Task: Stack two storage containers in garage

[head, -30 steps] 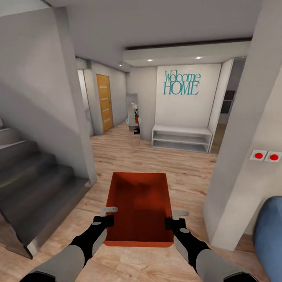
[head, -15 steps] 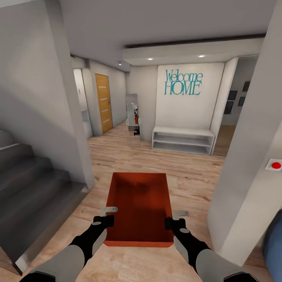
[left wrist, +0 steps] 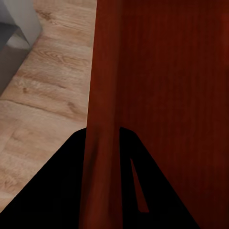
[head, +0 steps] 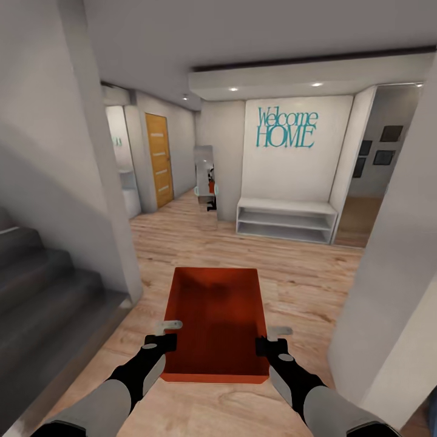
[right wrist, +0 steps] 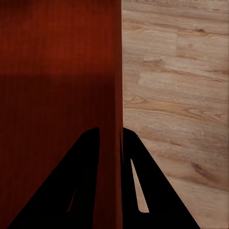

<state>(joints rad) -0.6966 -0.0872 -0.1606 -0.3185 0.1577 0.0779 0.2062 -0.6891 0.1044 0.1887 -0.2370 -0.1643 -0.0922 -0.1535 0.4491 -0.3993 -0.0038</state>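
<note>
I carry one orange-red bin (head: pixel 215 321) level in front of me above the wood plank floor (head: pixel 291 273), my left hand (head: pixel 162 337) clamped on its left wall and my right hand (head: pixel 272 340) clamped on its right wall. Each grip is only a thin pinch on a rim, so a jolt could tilt or drop it. The grey stairs (head: pixel 42 303) and the pale pillar (head: pixel 388 315) flank my path; clipping either could twist the bin loose.

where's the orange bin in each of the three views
Head view: the orange bin sits low centre, held between both grippers.
Left wrist view: its wall runs between the black fingers.
Right wrist view: its wall runs between the fingers, inside at one side.
Shared landmark: the wood plank floor.
</note>
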